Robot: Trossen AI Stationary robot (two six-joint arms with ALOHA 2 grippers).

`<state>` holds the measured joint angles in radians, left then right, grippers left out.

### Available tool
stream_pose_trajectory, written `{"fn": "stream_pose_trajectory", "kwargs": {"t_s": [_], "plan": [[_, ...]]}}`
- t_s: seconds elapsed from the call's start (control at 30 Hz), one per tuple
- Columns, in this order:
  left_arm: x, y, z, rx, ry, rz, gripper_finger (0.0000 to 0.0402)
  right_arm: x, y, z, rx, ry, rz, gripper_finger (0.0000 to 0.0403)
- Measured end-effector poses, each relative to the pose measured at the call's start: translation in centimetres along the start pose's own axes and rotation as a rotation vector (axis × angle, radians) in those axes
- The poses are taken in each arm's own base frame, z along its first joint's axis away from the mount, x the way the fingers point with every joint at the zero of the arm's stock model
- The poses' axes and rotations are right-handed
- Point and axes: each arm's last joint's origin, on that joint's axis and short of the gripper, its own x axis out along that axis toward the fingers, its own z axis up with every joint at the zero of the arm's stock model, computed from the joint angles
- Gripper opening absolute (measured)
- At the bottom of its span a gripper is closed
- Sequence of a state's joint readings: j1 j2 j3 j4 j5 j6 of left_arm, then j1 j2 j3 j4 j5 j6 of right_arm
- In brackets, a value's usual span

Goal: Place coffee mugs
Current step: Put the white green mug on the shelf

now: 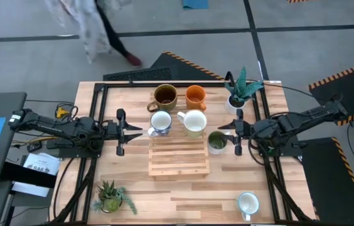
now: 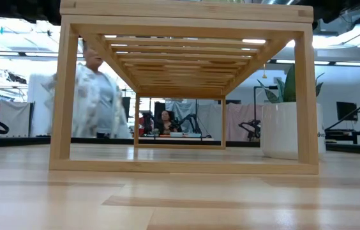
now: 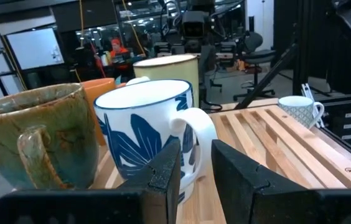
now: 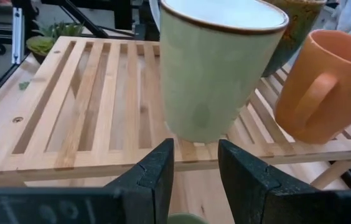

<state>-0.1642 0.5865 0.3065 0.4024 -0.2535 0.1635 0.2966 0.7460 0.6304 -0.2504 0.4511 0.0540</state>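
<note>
A slatted wooden rack (image 1: 178, 157) stands mid-table. On its far half stand a brown mug (image 1: 164, 96), an orange mug (image 1: 195, 96), a white mug with blue leaves (image 1: 160, 122) and a pale cream mug (image 1: 194, 122). An olive green mug (image 1: 216, 142) stands on the table by the rack's right side. Another white mug (image 1: 248, 203) is at the near right. My left gripper (image 1: 138, 130) is level at the rack's left, open, its fingertips just short of the blue-leaf mug's handle (image 3: 195, 134). My right gripper (image 1: 223, 127) is open just right of the cream mug (image 4: 216, 68), above the olive mug. My left gripper comes level from the table's left with the blue-leaf mug's handle (image 3: 199, 163) just ahead of its fingertips (image 3: 166, 168). They do not touch it. The mug stands upright on the rack.
A potted plant (image 1: 238, 94) stands at the far right and shows as a white pot (image 2: 285, 131) in the low view. A second plant (image 1: 111, 198) is at the near left. The rack's near half (image 1: 178, 164) is bare slats. A person (image 2: 94, 96) walks beyond the far edge.
</note>
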Motion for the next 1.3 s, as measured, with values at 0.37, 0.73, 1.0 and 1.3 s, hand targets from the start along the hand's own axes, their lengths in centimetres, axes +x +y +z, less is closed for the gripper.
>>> {"fn": "stream_pose_trajectory", "kwargs": {"t_s": [0.37, 0.73, 1.0, 1.3], "plan": [[0.0, 0.0, -0.2, 0.007, 0.023, -0.004, 0.0078, 0.2, -0.5, -0.1, 0.098, 0.01, -0.03, 0.0152], [0.0, 0.0, -0.2, 0.008, 0.027, -0.005, 0.0078, 0.7, 1.3, -3.5, -0.141, 0.338, 0.058, 0.0152], [0.0, -0.1, -0.3, 0.01, 0.033, -0.006, 0.0078, 3.2, 2.6, -5.5, -0.251, 0.524, 0.051, 0.0152], [0.0, -0.1, -0.5, 0.015, 0.053, -0.009, 0.0078, 4.1, 3.4, -6.2, -0.126, 0.593, 0.133, 0.0152]]}}
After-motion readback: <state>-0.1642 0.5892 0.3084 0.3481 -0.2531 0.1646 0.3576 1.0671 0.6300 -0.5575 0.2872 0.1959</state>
